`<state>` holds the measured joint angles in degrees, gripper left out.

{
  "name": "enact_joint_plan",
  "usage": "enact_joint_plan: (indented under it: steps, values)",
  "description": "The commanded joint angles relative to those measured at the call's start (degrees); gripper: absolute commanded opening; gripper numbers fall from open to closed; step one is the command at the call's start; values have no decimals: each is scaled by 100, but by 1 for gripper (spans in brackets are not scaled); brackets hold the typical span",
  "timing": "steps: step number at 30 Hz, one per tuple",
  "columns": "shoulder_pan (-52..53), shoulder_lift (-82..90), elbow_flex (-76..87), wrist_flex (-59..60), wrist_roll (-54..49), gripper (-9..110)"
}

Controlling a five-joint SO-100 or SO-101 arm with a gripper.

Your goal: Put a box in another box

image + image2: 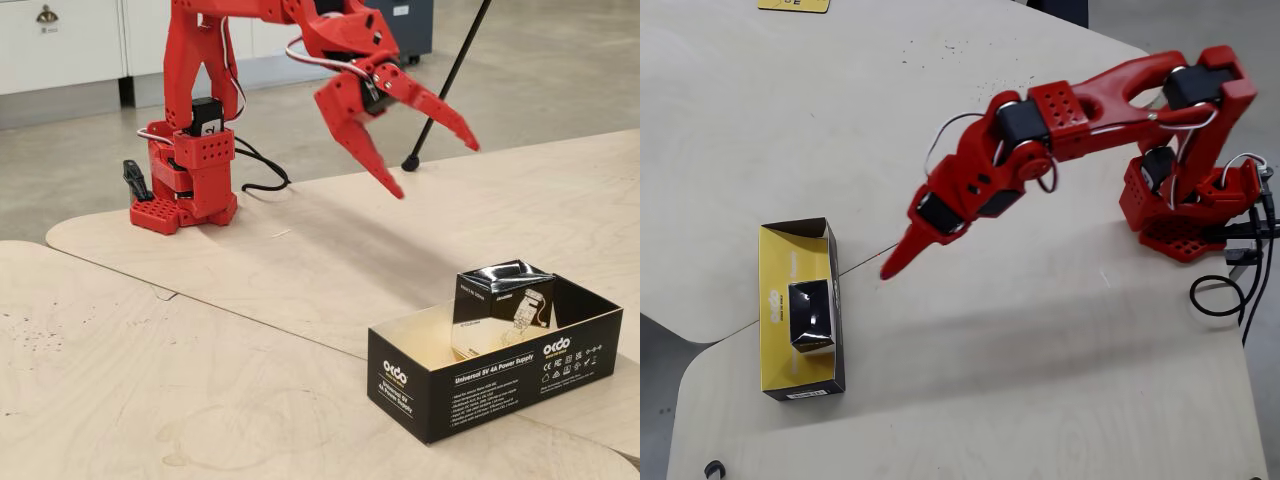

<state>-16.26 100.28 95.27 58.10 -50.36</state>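
The small black-and-white box (503, 300) stands inside the long black okdo carton (480, 385) at the front right of the fixed view. In the overhead view the small box (811, 313) sits in the carton (780, 360) near its middle. My red gripper (437, 166) hangs open and empty in the air, well above and behind the carton. In the overhead view the gripper (902, 253) is to the right of the carton, apart from it.
The red arm base (185, 180) stands at the back left with black cables beside it. A black pole foot (410, 163) rests on the table behind the gripper. The plywood table (150, 380) has a seam and a step between panels.
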Motion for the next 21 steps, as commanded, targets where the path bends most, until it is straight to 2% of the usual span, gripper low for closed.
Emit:
enact_joint_plan:
  steps: [1, 9, 12, 21]
  values:
    - [167, 1942, 1415, 316, -958, 34]
    - [958, 4184, 4192, 686, -2303, 10]
    - [1099, 5203, 5291, 624, -2496, -1]
    - [1160, 6952, 7207, 1230, -3243, -1]
